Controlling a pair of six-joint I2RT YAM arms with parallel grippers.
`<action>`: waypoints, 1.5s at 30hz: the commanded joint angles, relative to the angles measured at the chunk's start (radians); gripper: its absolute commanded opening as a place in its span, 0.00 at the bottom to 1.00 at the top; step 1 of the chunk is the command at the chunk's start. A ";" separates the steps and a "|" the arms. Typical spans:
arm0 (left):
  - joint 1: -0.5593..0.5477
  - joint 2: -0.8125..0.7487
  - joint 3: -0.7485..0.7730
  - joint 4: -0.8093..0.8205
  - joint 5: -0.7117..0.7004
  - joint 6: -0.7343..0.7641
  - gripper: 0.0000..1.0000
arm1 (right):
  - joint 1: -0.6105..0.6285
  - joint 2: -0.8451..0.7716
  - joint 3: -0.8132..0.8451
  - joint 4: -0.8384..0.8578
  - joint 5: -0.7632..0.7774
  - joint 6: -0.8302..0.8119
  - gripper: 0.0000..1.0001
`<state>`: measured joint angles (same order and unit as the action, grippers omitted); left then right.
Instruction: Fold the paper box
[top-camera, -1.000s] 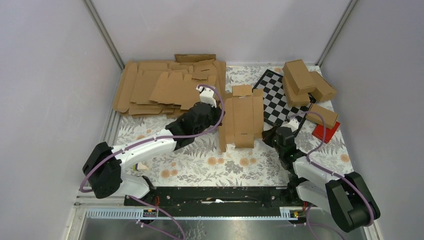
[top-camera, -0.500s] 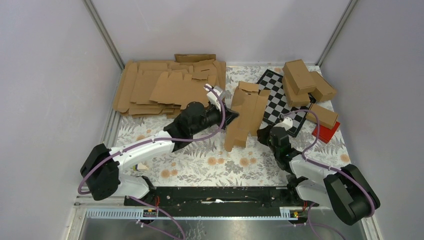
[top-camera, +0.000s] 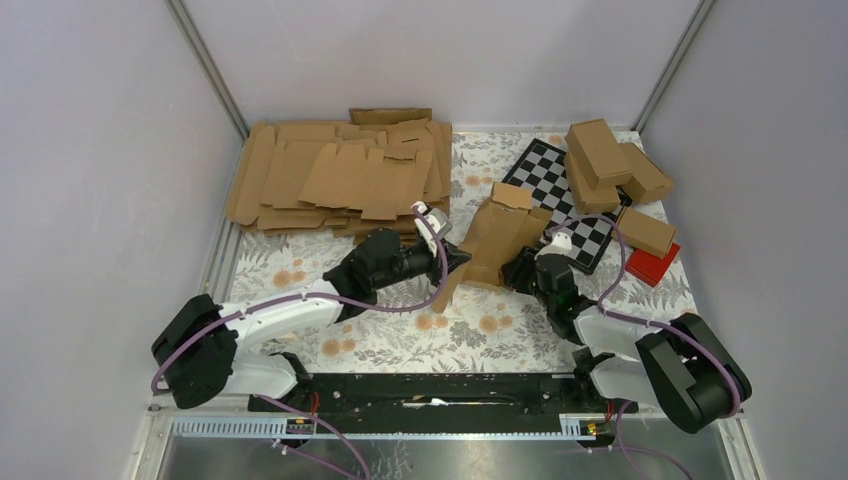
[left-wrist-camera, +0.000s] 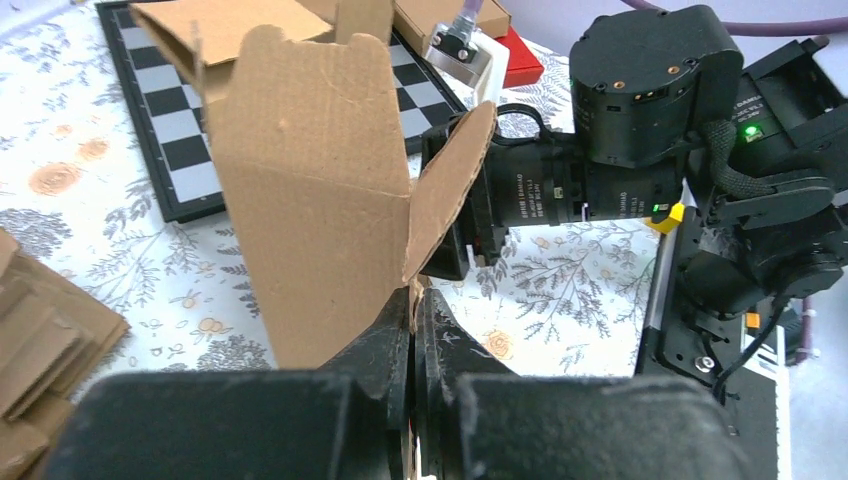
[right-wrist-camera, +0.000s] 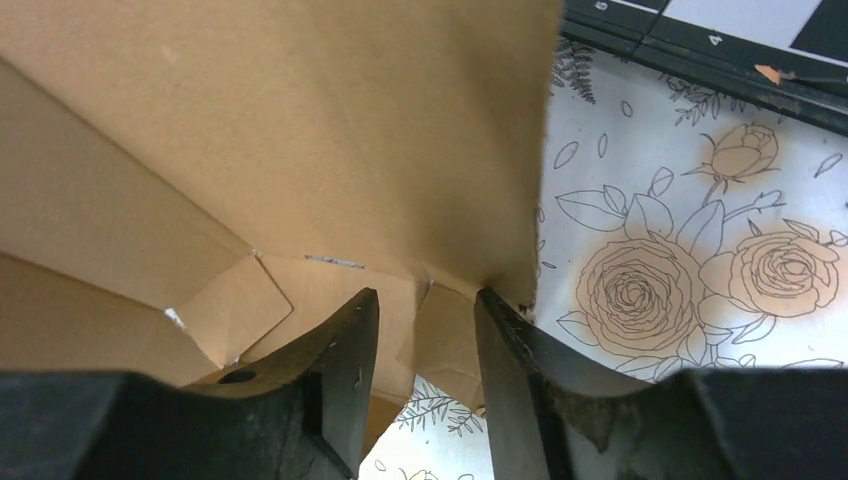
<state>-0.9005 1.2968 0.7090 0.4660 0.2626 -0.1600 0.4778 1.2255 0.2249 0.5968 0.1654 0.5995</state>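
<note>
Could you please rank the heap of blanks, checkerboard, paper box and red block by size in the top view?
1. heap of blanks
2. checkerboard and paper box, too alike to rank
3. red block

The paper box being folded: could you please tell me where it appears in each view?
Top external: the paper box sits mid-table, tilted.
Left wrist: it fills the upper centre.
Right wrist: it fills the upper left.
Shared landmark: the checkerboard beside it, visible in all three.
</note>
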 joint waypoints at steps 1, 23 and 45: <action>-0.010 -0.051 -0.032 0.008 -0.064 0.064 0.00 | 0.007 -0.044 0.014 0.016 -0.062 -0.099 0.50; -0.013 -0.097 -0.094 0.034 -0.166 0.094 0.00 | -0.201 -0.095 0.093 -0.058 -0.426 -0.123 0.72; 0.006 -0.084 -0.243 0.326 0.007 -0.063 0.00 | -0.036 -0.093 0.233 -0.229 0.059 -0.102 0.46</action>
<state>-0.8982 1.1976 0.4896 0.7094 0.2363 -0.1844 0.3531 1.1107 0.4297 0.3279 0.0444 0.4786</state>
